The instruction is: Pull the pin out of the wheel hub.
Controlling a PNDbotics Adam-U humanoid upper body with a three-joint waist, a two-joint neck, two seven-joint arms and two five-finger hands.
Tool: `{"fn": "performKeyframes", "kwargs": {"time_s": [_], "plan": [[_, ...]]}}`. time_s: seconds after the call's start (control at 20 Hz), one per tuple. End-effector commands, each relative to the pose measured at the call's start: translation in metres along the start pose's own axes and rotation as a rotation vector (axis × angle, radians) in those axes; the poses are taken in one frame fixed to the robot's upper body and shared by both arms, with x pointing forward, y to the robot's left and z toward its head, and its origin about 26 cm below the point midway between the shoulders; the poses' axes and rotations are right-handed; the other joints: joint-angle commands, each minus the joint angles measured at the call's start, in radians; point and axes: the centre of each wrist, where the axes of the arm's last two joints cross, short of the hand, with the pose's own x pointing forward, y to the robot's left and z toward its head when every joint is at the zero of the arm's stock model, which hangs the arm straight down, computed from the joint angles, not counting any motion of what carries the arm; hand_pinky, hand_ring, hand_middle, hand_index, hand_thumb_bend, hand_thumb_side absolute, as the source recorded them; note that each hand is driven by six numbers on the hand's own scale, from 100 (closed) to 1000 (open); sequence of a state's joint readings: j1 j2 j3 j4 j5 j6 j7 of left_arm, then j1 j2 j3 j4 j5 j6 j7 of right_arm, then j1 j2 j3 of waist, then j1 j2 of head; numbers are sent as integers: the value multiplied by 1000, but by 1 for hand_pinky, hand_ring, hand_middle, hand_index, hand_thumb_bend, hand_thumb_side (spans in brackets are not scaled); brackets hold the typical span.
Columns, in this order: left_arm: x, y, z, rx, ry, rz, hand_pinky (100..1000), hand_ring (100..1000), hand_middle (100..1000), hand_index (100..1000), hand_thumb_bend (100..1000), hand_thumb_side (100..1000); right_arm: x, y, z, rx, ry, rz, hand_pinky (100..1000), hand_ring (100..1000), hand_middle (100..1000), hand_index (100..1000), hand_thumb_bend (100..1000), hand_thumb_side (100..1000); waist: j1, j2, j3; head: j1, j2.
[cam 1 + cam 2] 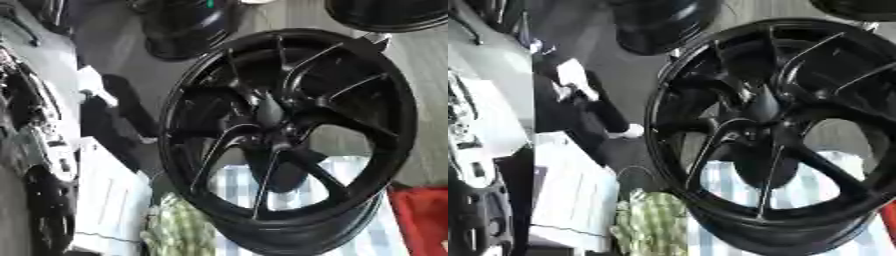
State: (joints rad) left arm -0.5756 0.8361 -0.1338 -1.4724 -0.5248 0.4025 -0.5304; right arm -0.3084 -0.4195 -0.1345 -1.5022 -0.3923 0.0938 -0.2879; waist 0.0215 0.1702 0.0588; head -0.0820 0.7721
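**approach not yet made, pin still to be found**

no fingers to be made out in either view, so cannot tell whether released, clenched or grasping. only black and silver machinery point(35, 150) down the left edge, possibly an arm, ending in nothing readable as a hand.

large black multi-spoke alloy wheel hub point(267, 112) filling the middle and right, lying flat, face toward the camera. lower rim resting just beside a green-and-white checked cloth point(179, 230), over a blue-and-white striped cloth point(350, 172) seen through the spokes. red container point(424, 215) near the lower right.

pin not distinguishable against the dark centre; judged still in place.

step in hand, by judgement: reaching in, before any grasp. next move calls for locating the pin near the centre boss, threading fingers between the spokes, pinching it and drawing straight out along its axis without tipping the wheel.
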Motion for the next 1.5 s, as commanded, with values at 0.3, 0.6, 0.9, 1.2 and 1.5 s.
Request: {"fn": "performKeyframes", "kwargs": {"time_s": [0.3,0.6,0.9,1.2,1.5], "plan": [[-10,4,-1,31,31,-25,879,833,755,824,687,571,17,-4,-6,1,-47,6,937,714,755,784,100,541,-1,-10,-2,5,-2],[-11,3,-1,7,10,-7,871,829,754,834,684,578,17,-4,-6,4,-46,5,938,714,756,784,100,543,-1,-11,-2,5,-2],[1,6,5,150,-99,225,815,787,728,800,322,688,18,-4,-6,2,-50,3,938,714,756,784,100,542,-3,-11,2,2,-2],[18,-25,7,368,-211,736,774,748,692,759,232,721,20,-2,-7,8,-60,-5,938,714,756,784,100,541,-9,-13,4,2,-2],[25,-67,5,423,-178,1069,749,714,662,739,267,742,22,0,-7,8,-68,-12,937,714,755,783,100,540,-13,-10,3,3,-2]]}}
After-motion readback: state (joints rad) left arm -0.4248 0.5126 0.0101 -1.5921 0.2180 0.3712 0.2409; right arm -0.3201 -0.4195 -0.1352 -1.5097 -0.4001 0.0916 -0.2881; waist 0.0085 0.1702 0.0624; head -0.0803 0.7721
